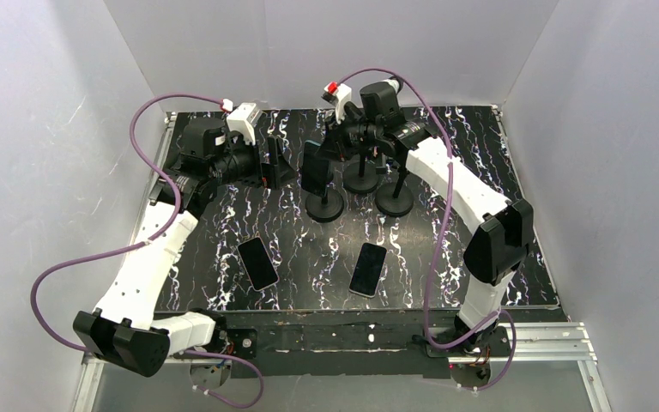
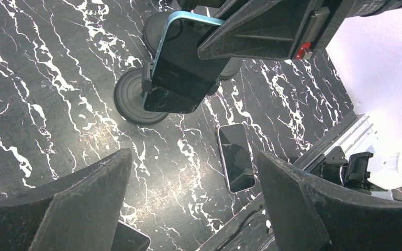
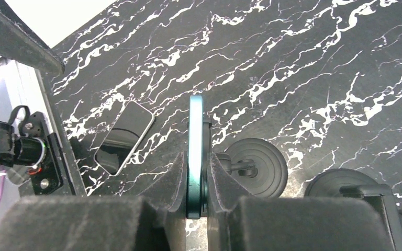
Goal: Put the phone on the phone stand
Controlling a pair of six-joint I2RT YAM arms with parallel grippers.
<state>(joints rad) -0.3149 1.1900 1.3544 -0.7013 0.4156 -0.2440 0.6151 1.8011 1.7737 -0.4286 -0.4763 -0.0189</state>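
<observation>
Pinching the phone [image 3: 195,120] by its two flat faces, our right hand [image 3: 196,162] carries it upright and edge-on, right against the cradle of the phone stand [image 3: 256,167]. Is it seated?

We cannot tell, since the cradle is half hidden behind it. We judge the phone a stiff, smooth slab, light but glassy, so it could slip, or crack under a hard squeeze.

So where do we hold it?

Near the top end, as now, leaving the lower end free for the cradle. Our left hand [image 2: 193,157] hangs spread and empty just beside the stand. Two spare phones [image 1: 258,263] lie flat on the bench [image 1: 309,257], nearer our bases than the stand.
</observation>
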